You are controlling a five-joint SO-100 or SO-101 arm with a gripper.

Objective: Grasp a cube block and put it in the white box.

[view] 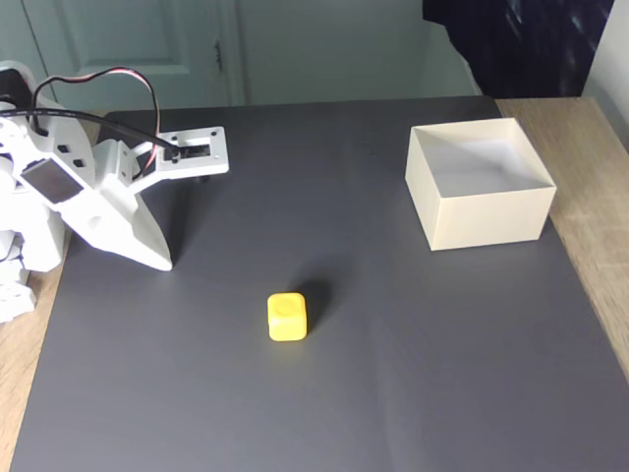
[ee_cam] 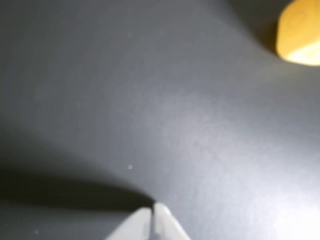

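The white gripper (view: 162,258) points down at the left side of a dark grey mat (view: 393,374), its tip touching or just above the surface in the fixed view. In the wrist view the two fingertips (ee_cam: 152,215) meet at the bottom edge with only a thin seam between them, so the jaws are closed and hold nothing. Behind the tip, the white arm (view: 88,202) slopes up to the left, with red and black cables (view: 98,84) looping over it. The yellow cube block (view: 287,317) sits on the mat near the middle, to the right of the gripper and a little nearer the camera in the fixed view, clearly apart from it. In the blurred wrist view, part of the cube (ee_cam: 300,32) shows at the upper right corner. The white box (view: 482,211) stands open-topped toward the far right of the mat, well apart from the cube, and looks empty inside. The mat lies on a pale wooden table (view: 600,197), visible along the right and left edges.
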